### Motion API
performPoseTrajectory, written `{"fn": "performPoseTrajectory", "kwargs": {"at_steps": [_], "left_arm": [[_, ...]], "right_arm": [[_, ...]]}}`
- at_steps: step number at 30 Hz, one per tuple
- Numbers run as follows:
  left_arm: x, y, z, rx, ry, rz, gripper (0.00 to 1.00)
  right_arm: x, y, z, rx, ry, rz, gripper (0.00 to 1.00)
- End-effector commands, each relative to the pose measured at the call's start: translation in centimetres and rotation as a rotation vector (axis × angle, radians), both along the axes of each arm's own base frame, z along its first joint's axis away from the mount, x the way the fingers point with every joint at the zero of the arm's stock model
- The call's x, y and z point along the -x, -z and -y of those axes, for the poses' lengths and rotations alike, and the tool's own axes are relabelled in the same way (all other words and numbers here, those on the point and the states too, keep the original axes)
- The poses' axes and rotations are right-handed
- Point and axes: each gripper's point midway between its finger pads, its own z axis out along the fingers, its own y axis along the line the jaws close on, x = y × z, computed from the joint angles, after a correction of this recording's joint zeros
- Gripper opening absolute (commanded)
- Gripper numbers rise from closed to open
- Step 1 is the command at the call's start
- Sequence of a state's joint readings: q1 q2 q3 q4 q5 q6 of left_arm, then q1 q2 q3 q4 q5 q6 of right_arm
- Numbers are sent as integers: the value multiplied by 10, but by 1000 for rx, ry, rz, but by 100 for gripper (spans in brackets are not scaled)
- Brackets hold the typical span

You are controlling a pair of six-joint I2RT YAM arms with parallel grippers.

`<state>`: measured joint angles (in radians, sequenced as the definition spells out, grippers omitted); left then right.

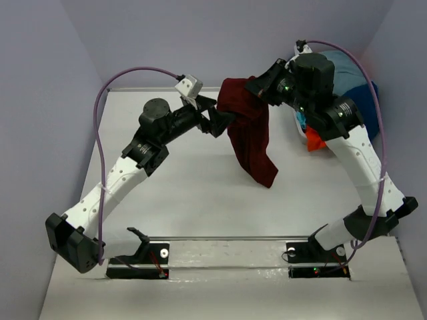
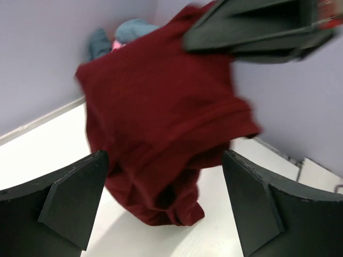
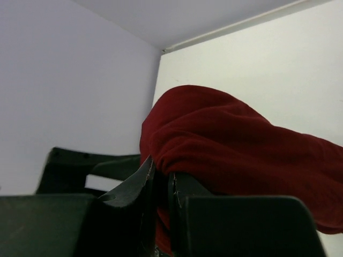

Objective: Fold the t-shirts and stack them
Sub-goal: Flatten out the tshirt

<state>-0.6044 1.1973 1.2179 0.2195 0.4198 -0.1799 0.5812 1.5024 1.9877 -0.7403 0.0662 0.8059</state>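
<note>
No words, numbers, labels or signs can be read in any of the views. The dark red shirt is plain cloth, and no print or tag shows on it. The other shirts, heaped in the far corner, look plain too.
</note>
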Motion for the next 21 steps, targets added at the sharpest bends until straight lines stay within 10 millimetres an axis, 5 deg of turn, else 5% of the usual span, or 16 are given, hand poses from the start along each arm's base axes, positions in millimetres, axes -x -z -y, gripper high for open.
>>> {"fn": "performPoseTrajectory", "kwargs": {"at_steps": [1, 5, 8, 11, 12, 14, 18, 21], "left_arm": [[-28, -15, -14, 17, -172, 40, 99], [-40, -13, -24, 8, -254, 59, 97], [-44, -19, -19, 37, -247, 63, 82], [-43, -36, -12, 105, -212, 80, 54], [-41, -44, -10, 131, -196, 94, 32], [-39, -57, -8, 163, -183, 103, 6], [-54, -76, -37, 66, -357, 194, 6], [-60, -89, -85, -148, -549, 303, 6]], "right_arm": [[18, -63, 0, -141, -32, 154, 7], [22, -65, -3, -161, -59, 164, 7], [24, -66, -10, -171, -99, 160, 7], [25, -59, -17, -175, -131, 136, 7], [25, -56, -18, -173, -134, 132, 7], [25, -53, -18, -157, -139, 137, 7], [22, -43, -2, 6, -104, 154, 7], [7, -29, 43, 248, 76, 173, 7]]}}
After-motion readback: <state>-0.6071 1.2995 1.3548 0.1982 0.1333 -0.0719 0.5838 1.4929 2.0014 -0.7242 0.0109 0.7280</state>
